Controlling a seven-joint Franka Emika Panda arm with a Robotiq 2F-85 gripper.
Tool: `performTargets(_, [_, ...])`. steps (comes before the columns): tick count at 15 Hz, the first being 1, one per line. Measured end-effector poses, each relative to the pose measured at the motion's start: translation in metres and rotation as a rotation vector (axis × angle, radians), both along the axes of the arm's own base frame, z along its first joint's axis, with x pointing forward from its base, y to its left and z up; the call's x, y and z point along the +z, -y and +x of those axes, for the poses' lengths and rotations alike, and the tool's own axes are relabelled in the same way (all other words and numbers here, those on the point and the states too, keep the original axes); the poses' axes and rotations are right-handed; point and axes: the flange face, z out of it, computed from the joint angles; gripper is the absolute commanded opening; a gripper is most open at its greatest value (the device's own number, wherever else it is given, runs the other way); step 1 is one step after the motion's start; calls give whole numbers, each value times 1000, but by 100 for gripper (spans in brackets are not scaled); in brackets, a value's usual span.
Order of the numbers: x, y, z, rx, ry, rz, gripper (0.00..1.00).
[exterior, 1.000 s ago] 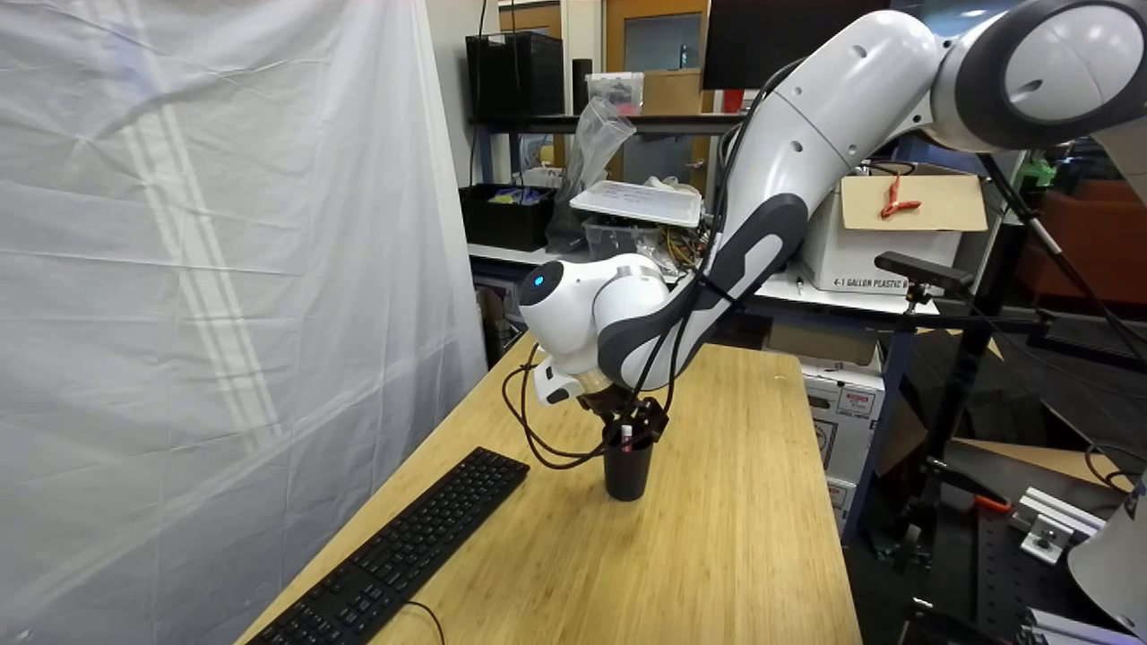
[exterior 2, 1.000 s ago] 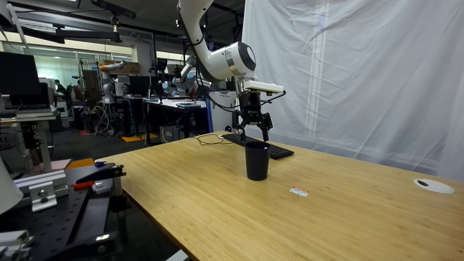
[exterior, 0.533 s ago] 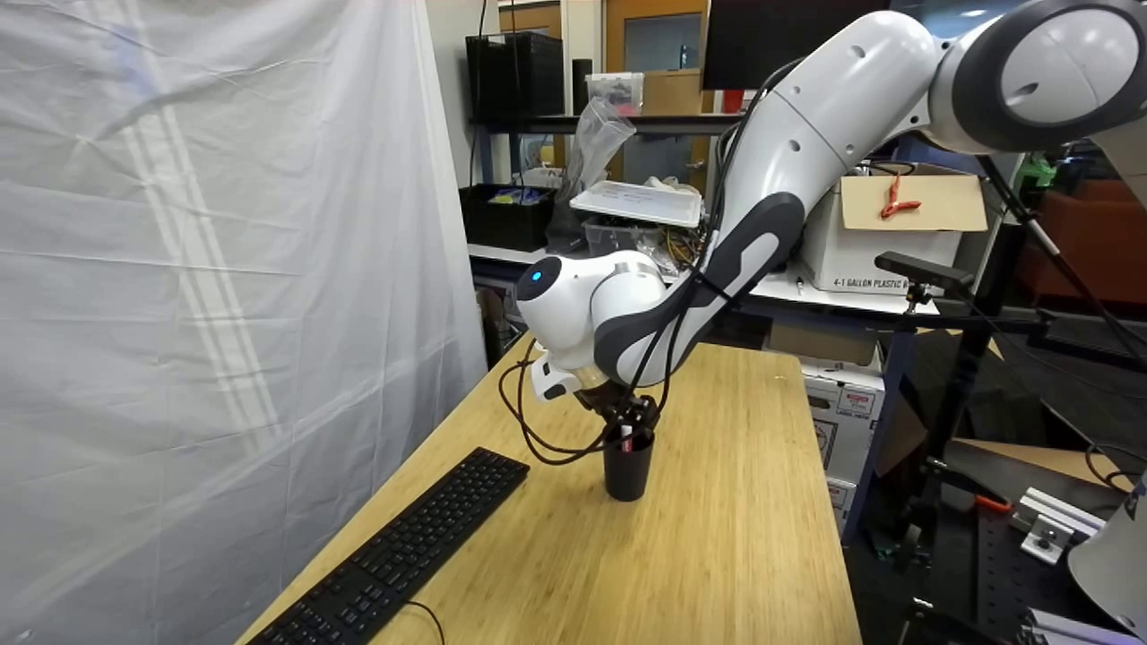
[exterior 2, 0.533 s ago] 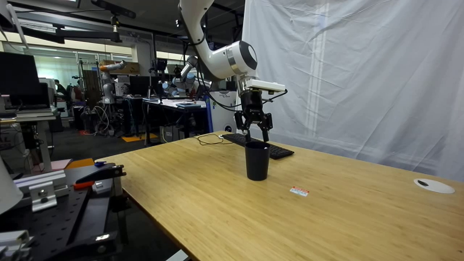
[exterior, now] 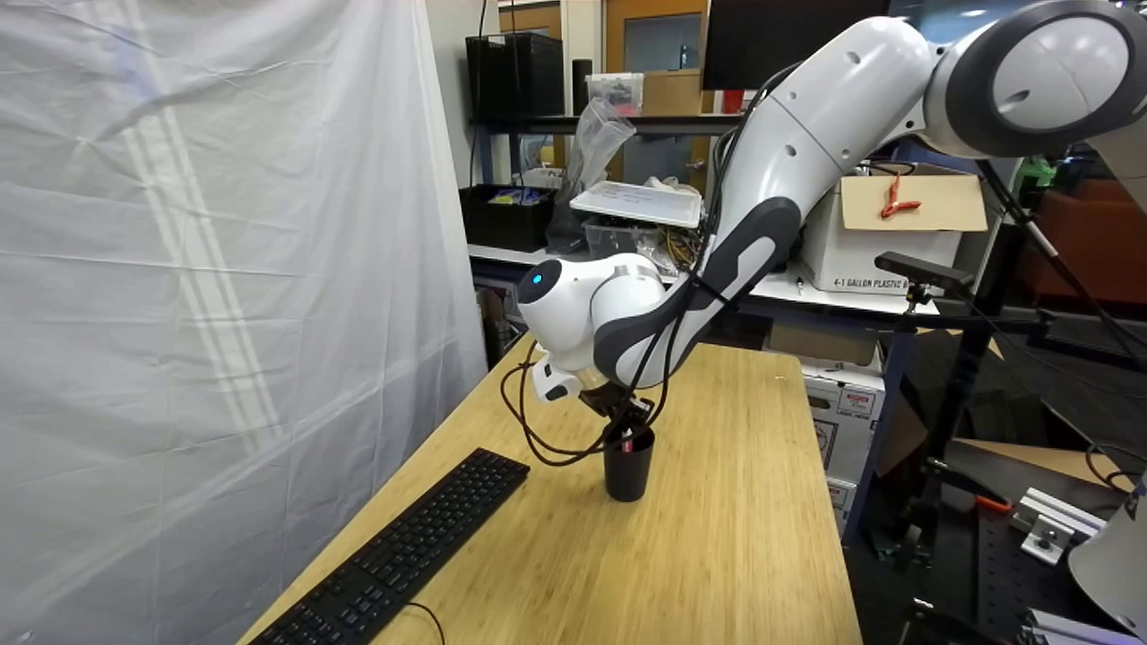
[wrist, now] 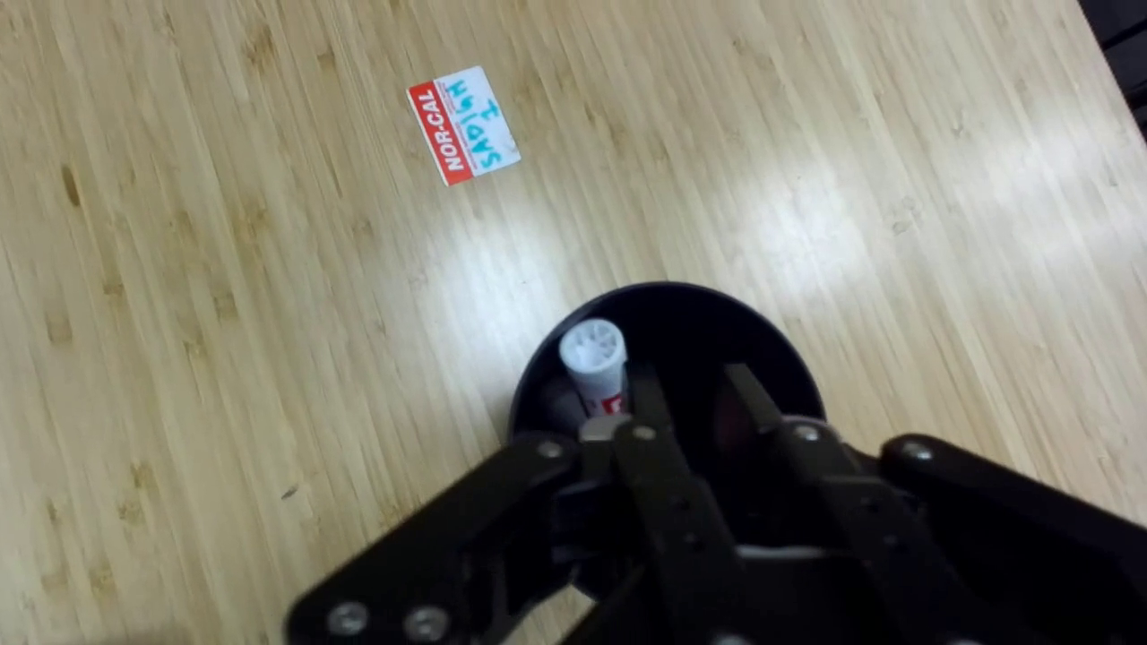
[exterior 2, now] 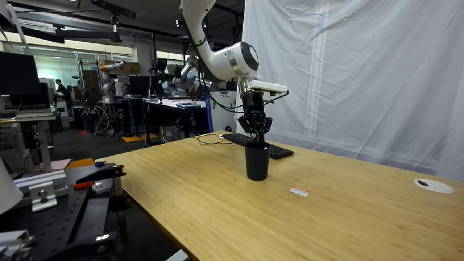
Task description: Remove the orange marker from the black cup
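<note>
The black cup (exterior 2: pixel 257 163) stands upright on the wooden table. Above it in both exterior views, my gripper (wrist: pixel 703 394) points down, its fingertips inside the cup's mouth. In an exterior view the gripper (exterior 2: pixel 259 139) has its fingers drawn together; the wrist view shows a narrow gap between them. A marker with a whitish end and red print (wrist: pixel 594 358) leans in the cup, outside that gap, beside a finger. Within the gap lies a dim reddish shape (wrist: pixel 734 421). Which of these is the orange marker I cannot tell, nor whether the fingers hold anything.
A black keyboard (exterior: pixel 403 537) lies on the table near the white curtain (exterior: pixel 224 313). Flat on the tabletop by the cup is a red and white sticker (wrist: pixel 464 125). Loose arm cables (exterior: pixel 547 452) hang close to the cup. A white oval plate (exterior 2: pixel 435 186) sits farther off.
The fingers, wide apart a second ago, have come together over the cup. The hand has shifted slightly. Less of the marker's white end shows in an exterior view; the cup has stayed put.
</note>
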Motion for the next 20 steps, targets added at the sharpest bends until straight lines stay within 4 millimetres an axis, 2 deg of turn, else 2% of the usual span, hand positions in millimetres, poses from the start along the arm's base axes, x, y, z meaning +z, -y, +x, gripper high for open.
performTargets(2, [-10,3,-1,2,-16,-4,41])
performTargets(3, [-17,4,-1,4,-25,-7,56])
performTargets(4, [-24,6,-2,4,-36,-10,49])
performTargets(5, [-30,8,-3,5,-45,-12,56])
performTargets(9, [-30,11,3,11,-45,-15,66])
performTargets(11, [-30,12,3,14,-47,-16,45])
performTargets(12, [-30,13,3,15,-47,-16,41])
performTargets(13, [-30,13,4,14,-47,-18,50])
performTargets(14, [-30,14,4,13,-46,-19,42])
performTargets(18, [-29,20,7,6,-41,-26,54])
performTargets(20, [-25,21,11,4,-30,-26,53])
